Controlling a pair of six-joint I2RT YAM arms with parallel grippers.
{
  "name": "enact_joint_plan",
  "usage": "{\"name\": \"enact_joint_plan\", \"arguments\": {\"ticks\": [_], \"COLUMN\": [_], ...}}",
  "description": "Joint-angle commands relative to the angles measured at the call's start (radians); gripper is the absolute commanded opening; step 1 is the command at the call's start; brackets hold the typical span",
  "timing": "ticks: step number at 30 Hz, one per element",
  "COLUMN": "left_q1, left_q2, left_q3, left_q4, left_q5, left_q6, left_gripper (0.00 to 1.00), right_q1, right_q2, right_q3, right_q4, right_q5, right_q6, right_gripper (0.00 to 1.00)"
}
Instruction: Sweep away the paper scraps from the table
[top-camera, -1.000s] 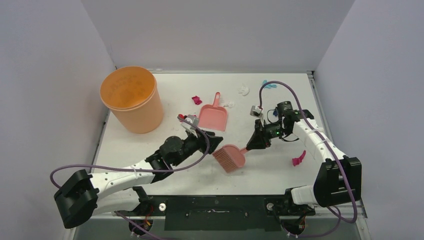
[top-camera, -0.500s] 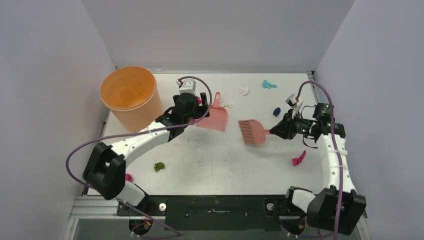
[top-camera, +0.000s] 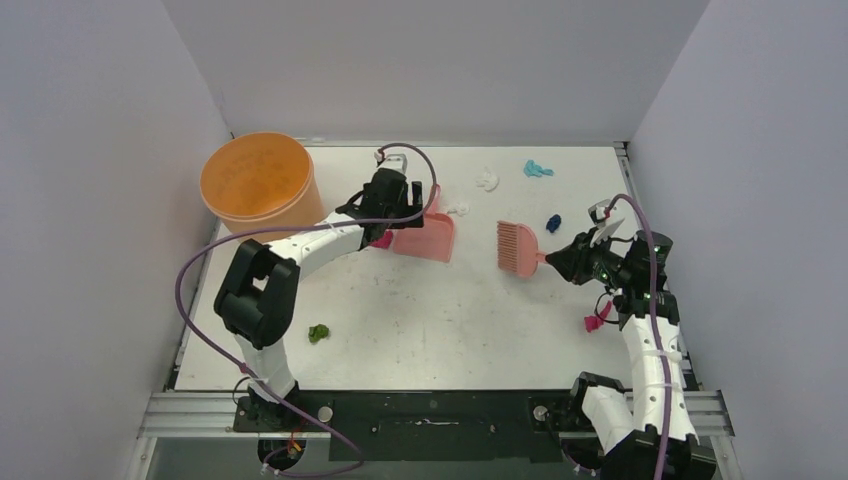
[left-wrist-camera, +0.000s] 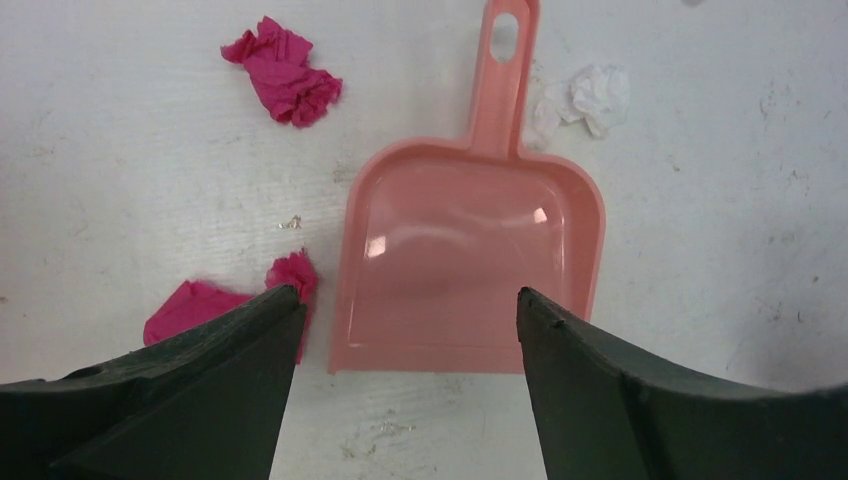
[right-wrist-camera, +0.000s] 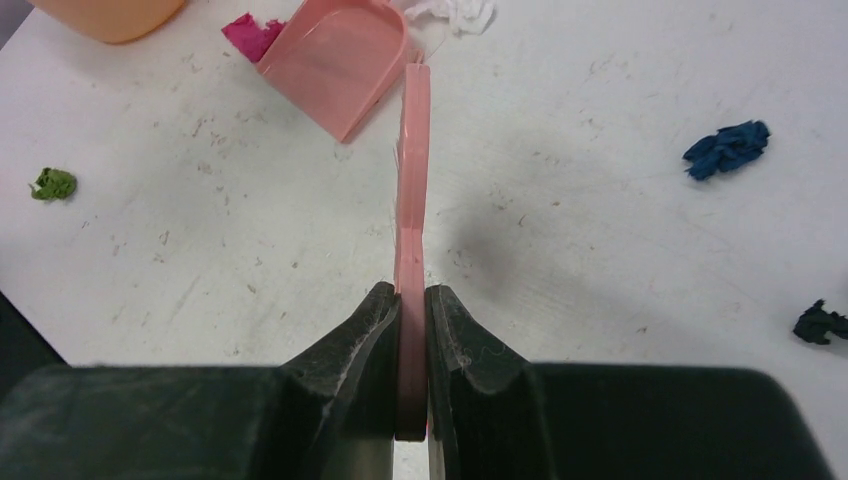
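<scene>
Seven scraps (top-camera: 553, 223) show on the table (top-camera: 430, 330) in the top view. White scrap (top-camera: 487, 180) and teal scrap (top-camera: 537, 169) sit by the far edge. Blue scrap (top-camera: 553, 223) lies just right of the brush (top-camera: 518, 248). Second white scrap (top-camera: 457, 210) is beside the dustpan (top-camera: 428, 235) handle. Green scrap (top-camera: 319, 333) is near-left, well apart from the rest. Magenta scrap (top-camera: 597, 321) is near the right edge, partly behind the right arm. Pan-side magenta scrap (top-camera: 381, 240) peeks out under the left arm. Bucket (top-camera: 262, 185) stands at the far-left corner. Left gripper (top-camera: 400, 205) hangs over the dustpan's left side. Right gripper (top-camera: 560, 262) has the brush by its handle, bristles pointing left toward the dustpan, well apart from it.

Left wrist view: left gripper is spread wide and empty, with the dustpan lying flat between and beyond the fingertips (left-wrist-camera: 200, 400). Its mouth faces the camera, its handle points away. Contact with the pan, cannot tell. Pan-side magenta scrap sits just beside the pan's left lip, partly hidden by the left finger. Far magenta scrap (left-wrist-camera: 285, 72) lies left of the handle, apart from it. Second white scrap is just right of the handle.

Right wrist view: right gripper is clenched on the brush handle, with the brush seen edge-on and reaching away, its shadow on the table to its right. Dustpan and bucket are at the top. Green scrap is far left, blue scrap right, black scrap (right-wrist-camera: 820, 322) at the right edge.
</scene>
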Motion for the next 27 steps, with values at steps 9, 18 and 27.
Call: {"name": "enact_joint_plan", "arguments": {"ticks": [9,18,27], "left_q1": [0.114,0.128,0.12], "left_q2": [0.175,0.198,0.221], "left_q3": [0.147,0.127,0.1], "left_q4": [0.041,0.083,0.112], "left_q5": [0.251,0.32,0.338], "left_q6": [0.015,0.045,0.046], "left_gripper": [0.75,0.74,0.74], "right_q1": [-0.008,-0.008,-0.014], "right_q2": [-0.035,-0.023,-0.044], "right_q3": [0.003,-0.001,0.002], "right_q4": [0.126,0.116,0.095], "right_q5": [0.044,0.033,0.022], "right_q6": [0.018,0.005,-0.022], "right_gripper": [0.05,0.05,0.05]}}
